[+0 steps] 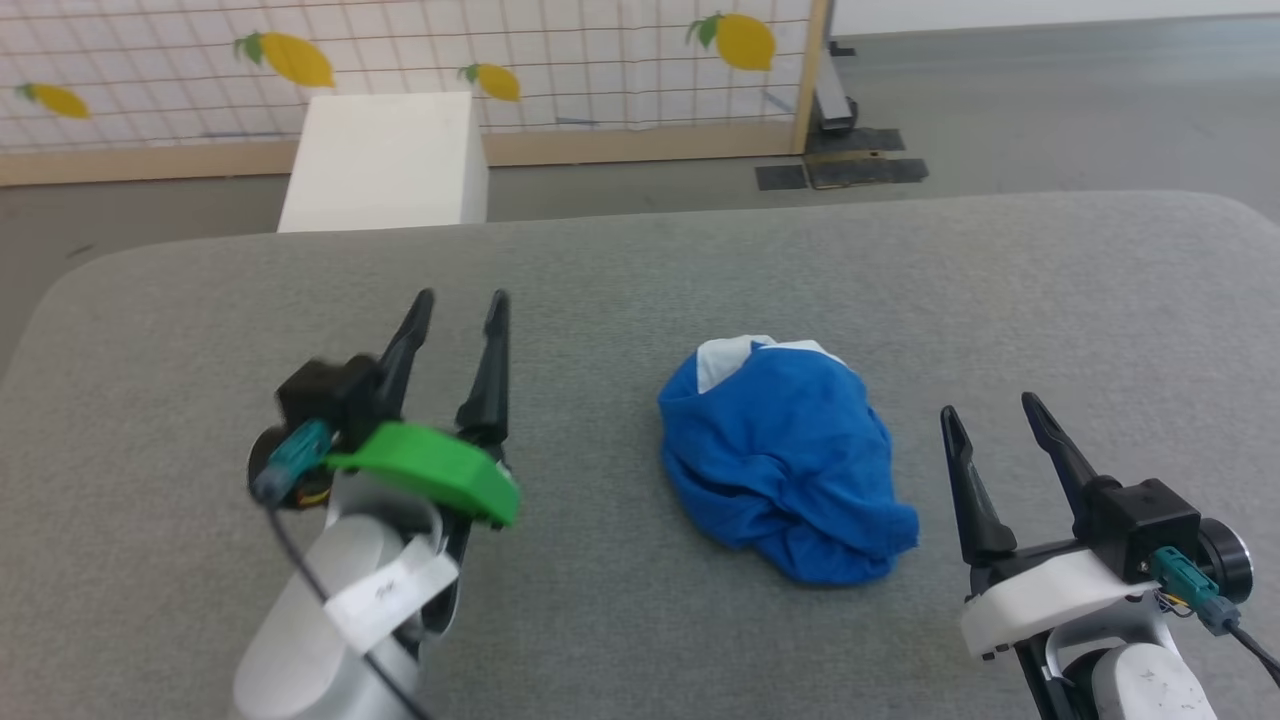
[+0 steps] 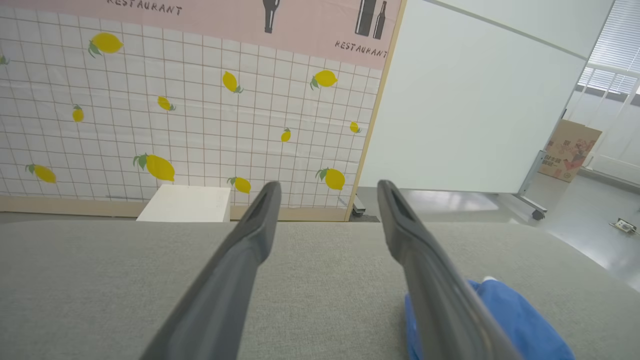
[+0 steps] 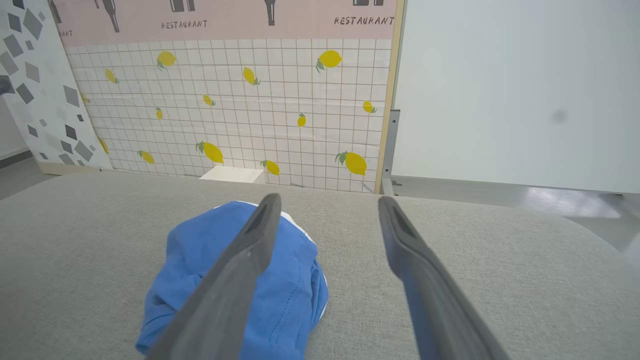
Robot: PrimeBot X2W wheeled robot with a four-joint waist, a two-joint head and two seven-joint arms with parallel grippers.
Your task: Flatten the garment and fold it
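The garment [image 1: 785, 460] is a bright blue fabric lump with a white band at its far edge, lying crumpled in the middle of the grey padded surface. My left gripper [image 1: 462, 302] hovers to its left, open and empty. On the other side, my right gripper [image 1: 990, 408] also stands open, holding nothing. In the left wrist view the garment [image 2: 520, 320] peeks out at the lower right, behind the right finger of the left gripper [image 2: 327, 187]. In the right wrist view the garment [image 3: 200, 255] lies behind the left finger of the right gripper [image 3: 327, 200].
The grey padded table [image 1: 640, 270] has a rounded far edge. Beyond it stand a white box [image 1: 385, 160] on the floor and a lemon-patterned tiled panel [image 1: 400, 60]. A white partition [image 2: 465, 100] and a cardboard box [image 2: 570, 150] stand farther off.
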